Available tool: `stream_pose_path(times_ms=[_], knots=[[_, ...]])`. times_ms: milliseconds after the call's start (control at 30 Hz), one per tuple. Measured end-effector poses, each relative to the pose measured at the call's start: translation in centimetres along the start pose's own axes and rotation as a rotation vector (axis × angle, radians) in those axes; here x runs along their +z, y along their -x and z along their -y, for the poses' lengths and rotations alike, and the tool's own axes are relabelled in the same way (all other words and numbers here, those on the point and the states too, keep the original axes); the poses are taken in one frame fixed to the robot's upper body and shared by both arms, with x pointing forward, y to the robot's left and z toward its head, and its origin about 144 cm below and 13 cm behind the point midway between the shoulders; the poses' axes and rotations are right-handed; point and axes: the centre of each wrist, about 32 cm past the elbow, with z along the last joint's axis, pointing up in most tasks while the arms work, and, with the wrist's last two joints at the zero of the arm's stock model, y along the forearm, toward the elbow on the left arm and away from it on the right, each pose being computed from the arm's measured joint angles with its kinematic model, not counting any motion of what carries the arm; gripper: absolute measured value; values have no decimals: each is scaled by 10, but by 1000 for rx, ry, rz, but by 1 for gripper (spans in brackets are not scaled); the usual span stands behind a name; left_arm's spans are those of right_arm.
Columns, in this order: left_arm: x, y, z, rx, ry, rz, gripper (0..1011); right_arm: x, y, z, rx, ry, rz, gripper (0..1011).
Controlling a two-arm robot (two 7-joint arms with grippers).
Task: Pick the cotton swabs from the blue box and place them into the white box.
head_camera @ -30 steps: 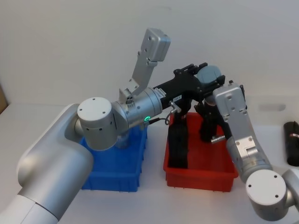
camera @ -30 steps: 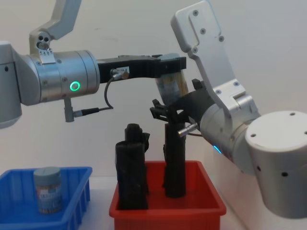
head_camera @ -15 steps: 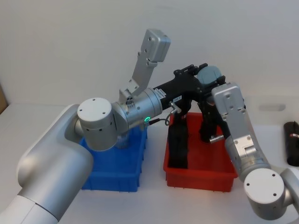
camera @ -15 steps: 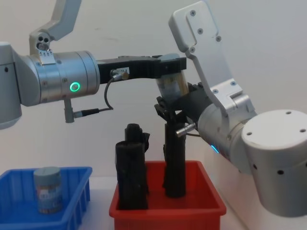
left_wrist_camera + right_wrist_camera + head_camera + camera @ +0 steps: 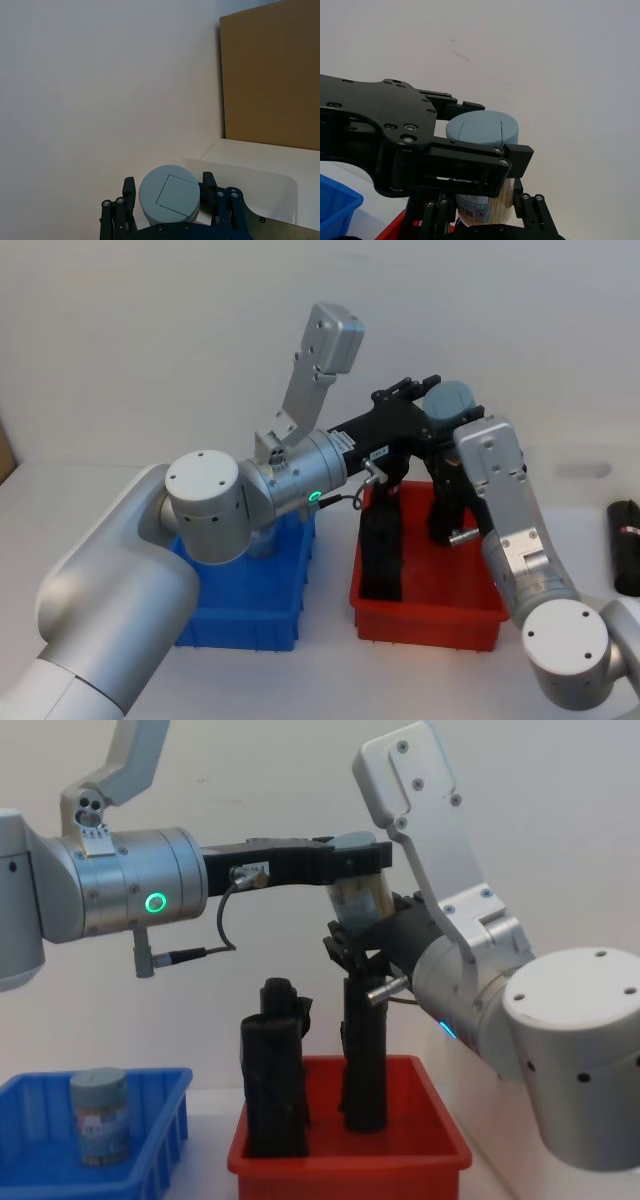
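My left gripper reaches across above the red bin, just opening around the grey-blue lid of a cotton swabs jar held in the air. My right gripper comes up from below, and its fingers press both sides of the jar's clear body. In the head view the lid shows between the left gripper and the right gripper. A second cotton swabs jar stands in the blue box. The white box's rim lies beyond the lid in the left wrist view.
Under the held jar, the red bin holds tall black rolls. Another black roll lies on the table at the far right. A cardboard box stands behind the white box. The blue box sits left of the red bin.
The right gripper moved up and in around the lower part of the jar. The left gripper and the jar have stayed almost still.
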Motion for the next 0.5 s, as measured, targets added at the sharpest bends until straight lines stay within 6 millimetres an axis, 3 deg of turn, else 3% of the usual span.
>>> stream_pose_path(times_ms=[233,500], knots=[[0,0,0,0,0,0,998,0,0,0,0,1,-1,624],[0,0,0,0,0,0,1004,-3,-3,0,-31,38,-36,624]])
